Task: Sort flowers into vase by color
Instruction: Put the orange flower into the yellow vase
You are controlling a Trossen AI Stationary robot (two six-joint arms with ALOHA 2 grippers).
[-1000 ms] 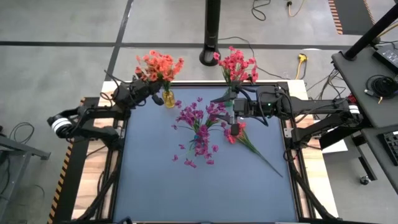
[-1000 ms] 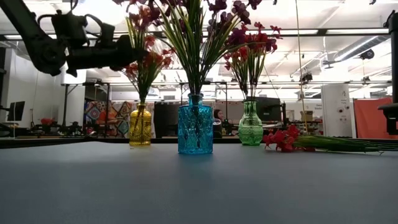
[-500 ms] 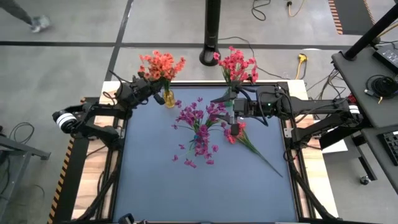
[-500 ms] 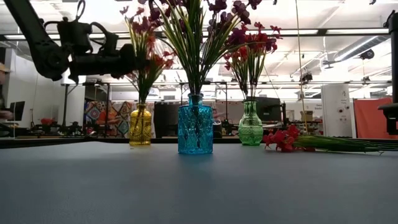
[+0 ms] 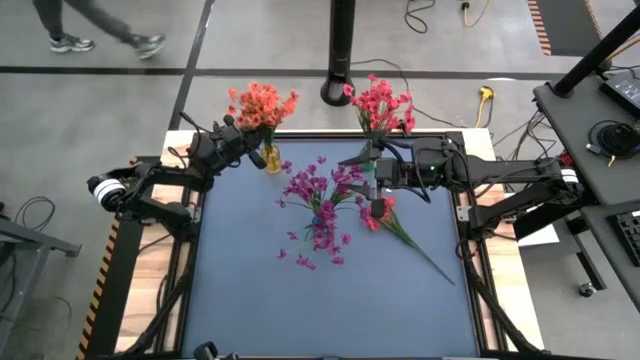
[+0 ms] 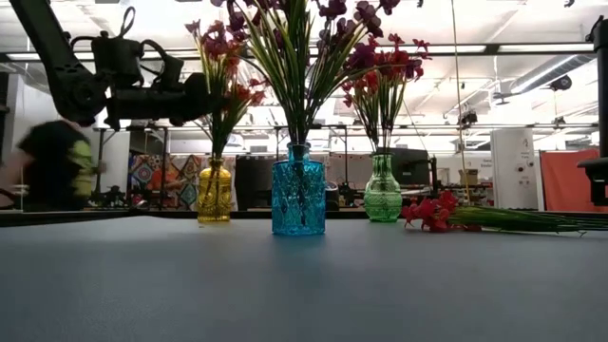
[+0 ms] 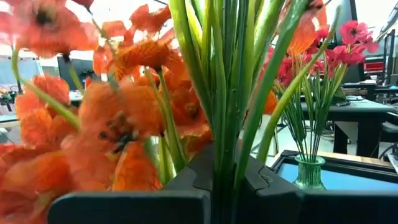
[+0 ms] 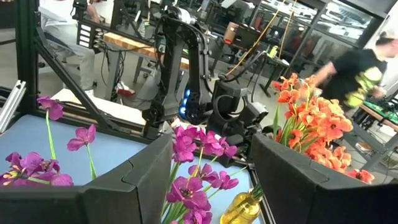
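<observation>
Orange flowers (image 5: 262,103) stand over a yellow vase (image 6: 215,190) at the table's far left. My left gripper (image 6: 204,95) is shut on their stems. Purple flowers (image 5: 322,205) stand in a blue vase (image 6: 298,190) in the middle. Red-pink flowers (image 5: 381,104) stand in a green vase (image 6: 383,190) at the far edge. One red-pink sprig (image 5: 392,220) lies flat on the table, right of the blue vase. My right gripper (image 8: 211,186) hangs open high above that sprig, with nothing between its fingers. My left gripper pinches the bundle of green stems (image 7: 225,149) between its two fingers, just under the orange blossoms. The fingers come nearly level from the table's left and lie across the stems. The bundle stands upright, its lower ends down in the yellow vase's mouth (image 6: 217,161).
The near half of the grey table top (image 5: 320,310) holds nothing. A black post (image 5: 342,50) stands behind the far edge. A person (image 6: 52,171) walks past in the room beyond the table.
My left gripper has sunk a little toward the yellow vase, still shut on the orange stems, which have gone down with it. A person has walked into view behind the table.
</observation>
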